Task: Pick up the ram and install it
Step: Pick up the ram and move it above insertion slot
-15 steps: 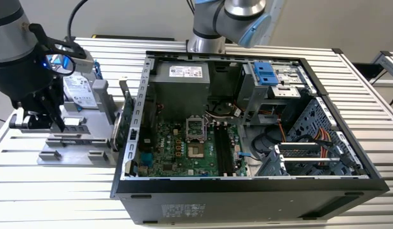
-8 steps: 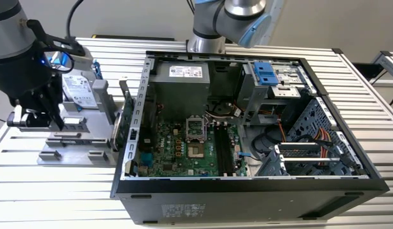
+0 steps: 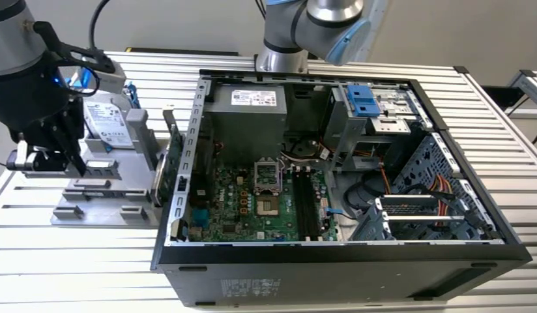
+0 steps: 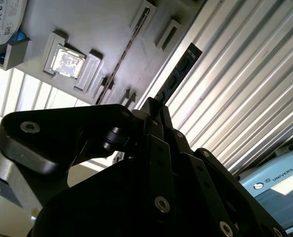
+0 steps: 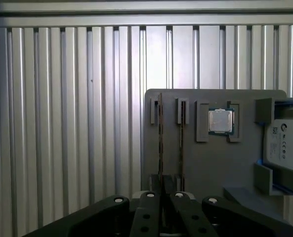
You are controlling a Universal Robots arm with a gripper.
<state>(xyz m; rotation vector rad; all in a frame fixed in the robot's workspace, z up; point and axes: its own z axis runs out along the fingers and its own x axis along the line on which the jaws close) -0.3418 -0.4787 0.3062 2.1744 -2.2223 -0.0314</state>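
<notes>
Pincer: in the first wrist view the pincer [image 5: 163, 190] is seen with its dark fingers [image 5: 151, 202] drawn close together, nipped near the middle of the ram [image 5: 160, 143].
Ram: it is held on edge, thin and dark. In the second wrist view it [image 4: 178, 74] is seen reaching out from the fingertips, set against the ribbed tabletop [image 4: 245, 98] by the rim of the grey tray [image 4: 92, 29].
Seating: it cannot be told whether the ram is lifted clear of its slot in the tray.
Arm: in the exterior view the arm [image 3: 25, 45] is placed over the tray's end, at that view's left.
Tray contents: a second thin stick [image 5: 181, 138] is stood in the neighbouring slot, a square silver processor [image 5: 220, 121] is laid beside it, and a silver hard drive [image 3: 107, 124] is propped further along.
Computer case: the open case [image 3: 338, 274] is laid on the tabletop beside the tray, with the green motherboard [image 3: 242, 202] and its long black memory slots [image 3: 305, 202] exposed.
</notes>
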